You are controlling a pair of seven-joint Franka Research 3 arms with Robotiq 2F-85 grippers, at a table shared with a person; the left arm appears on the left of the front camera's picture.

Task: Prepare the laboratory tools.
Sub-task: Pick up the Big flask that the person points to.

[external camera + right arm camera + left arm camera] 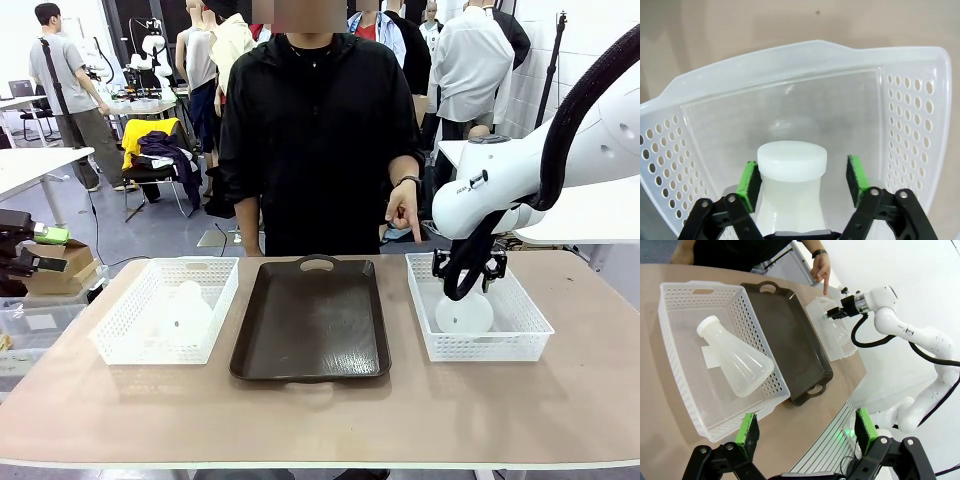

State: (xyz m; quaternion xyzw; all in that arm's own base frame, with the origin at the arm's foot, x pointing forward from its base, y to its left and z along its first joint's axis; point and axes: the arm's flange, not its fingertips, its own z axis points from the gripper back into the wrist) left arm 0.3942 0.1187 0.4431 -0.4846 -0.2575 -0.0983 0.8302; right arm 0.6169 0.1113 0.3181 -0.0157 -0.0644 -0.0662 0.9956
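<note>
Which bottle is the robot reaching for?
Look at the white basket right of the dark tray. The frosted flask inside has the right gripper's green pads either side of its cap; the other flask, in the left basket, lies alone.

Flask frosted, basket plastic, tray seemingly matt

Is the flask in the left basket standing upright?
No, the flask lies on its side on the floor of the basket in the left wrist view.
</note>
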